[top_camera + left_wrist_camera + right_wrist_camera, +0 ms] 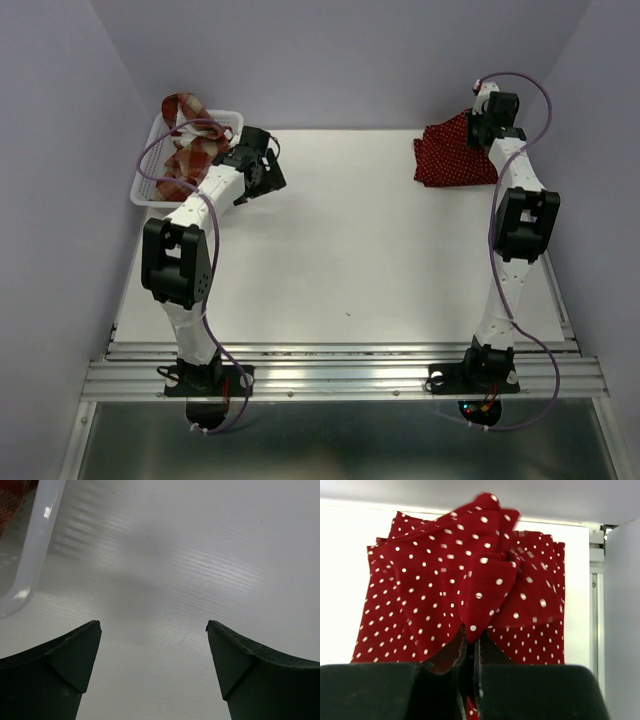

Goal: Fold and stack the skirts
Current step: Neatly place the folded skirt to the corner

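The dotted skirt (435, 585), far right and seemingly part folded, is clamped by the right gripper (470, 642), the left gripper (154, 630) is held with jaws apart over the table (210, 550), and the plaid skirt (188, 140) is yet to be folded in the far-left basket (148, 190)

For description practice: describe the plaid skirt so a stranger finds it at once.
At the far left corner of the table stands a white lattice basket. The plaid skirt lies in it, checked red and cream; the polka-dot skirt, far right, is dark red.
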Tool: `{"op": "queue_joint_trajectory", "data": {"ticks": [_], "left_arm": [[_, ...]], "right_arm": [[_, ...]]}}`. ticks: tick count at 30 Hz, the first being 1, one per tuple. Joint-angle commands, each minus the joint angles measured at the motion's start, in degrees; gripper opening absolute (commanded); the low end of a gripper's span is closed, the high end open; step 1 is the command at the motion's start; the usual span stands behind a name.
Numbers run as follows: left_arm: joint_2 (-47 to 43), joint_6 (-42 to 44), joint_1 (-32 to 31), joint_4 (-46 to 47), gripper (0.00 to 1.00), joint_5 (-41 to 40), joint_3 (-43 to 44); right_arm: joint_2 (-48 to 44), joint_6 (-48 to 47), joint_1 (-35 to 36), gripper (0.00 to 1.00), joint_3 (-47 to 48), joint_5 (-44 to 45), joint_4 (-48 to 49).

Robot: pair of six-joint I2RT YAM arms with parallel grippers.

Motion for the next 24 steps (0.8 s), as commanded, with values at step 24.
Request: {"op": "queue_joint_trajectory", "data": {"ticks": [24], "left_arm": [[5.2, -0.5, 0.4, -4.4, 0.99, -1.3, 7.0]], "right_arm": [[14.5, -0.7, -4.7, 0.11, 12.7, -2.8, 13.5]]}}
